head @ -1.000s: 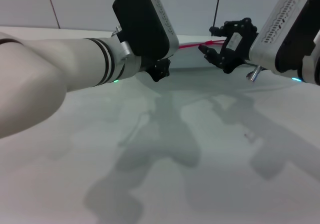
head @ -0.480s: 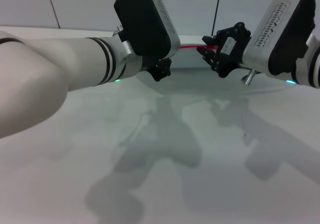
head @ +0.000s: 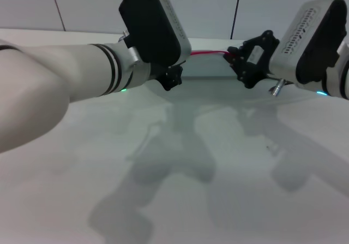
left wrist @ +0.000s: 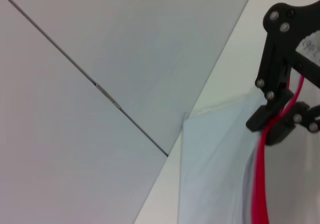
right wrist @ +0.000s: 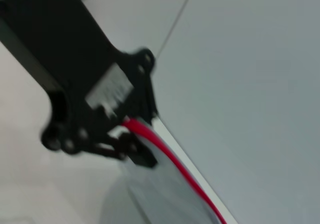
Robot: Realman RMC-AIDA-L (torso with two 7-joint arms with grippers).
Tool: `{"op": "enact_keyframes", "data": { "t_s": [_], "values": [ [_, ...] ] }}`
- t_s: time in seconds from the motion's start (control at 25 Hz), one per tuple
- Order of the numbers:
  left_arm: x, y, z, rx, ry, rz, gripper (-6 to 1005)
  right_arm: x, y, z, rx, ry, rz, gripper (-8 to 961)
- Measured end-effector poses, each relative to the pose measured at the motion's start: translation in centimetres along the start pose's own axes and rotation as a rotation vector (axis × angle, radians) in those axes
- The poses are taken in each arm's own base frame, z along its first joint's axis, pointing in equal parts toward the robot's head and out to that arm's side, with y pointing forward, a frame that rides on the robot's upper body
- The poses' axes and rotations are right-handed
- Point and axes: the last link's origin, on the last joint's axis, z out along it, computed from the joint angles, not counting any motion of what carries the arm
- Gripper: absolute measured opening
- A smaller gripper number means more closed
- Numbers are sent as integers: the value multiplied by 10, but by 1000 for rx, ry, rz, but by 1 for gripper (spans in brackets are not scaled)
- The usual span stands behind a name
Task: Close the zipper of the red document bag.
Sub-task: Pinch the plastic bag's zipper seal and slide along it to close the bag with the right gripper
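White table (head: pixel 218 189), left end effector pinching zipper (head: pixel 210 52), right one closing on it, all views showing red-zippered document bag (left wrist: pixel 215 169).

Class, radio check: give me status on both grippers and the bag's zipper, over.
Right gripper closing on the zipper. Left gripper at the bag's other end, already shut on it. Nothing in the way.

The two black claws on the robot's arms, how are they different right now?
The right gripper is closing on the zipper, the bag's red strip, at one end of its visible stretch; the left gripper is at the other end, mostly hidden behind its own wrist. The right gripper's linkage shows plainly; the left shows only a black knuckle. Both are black and are at the red-zippered document bag.
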Motion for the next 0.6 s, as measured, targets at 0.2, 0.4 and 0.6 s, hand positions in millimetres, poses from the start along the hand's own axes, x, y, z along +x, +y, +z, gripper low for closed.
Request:
{"op": "enact_keyframes", "data": {
  "t_s": [0.2,0.4,0.6],
  "values": [
    [-2,-4,-8,31,7,1,77,15,-12,-5,49,43,10,81],
    [-3,-8,-24,73,26,-10,80,33,-29,-14,119,79,56,81],
    [-3,-10,-34,91,39,-19,84,56,-45,-23,202,135,78,80]
  ]
}}
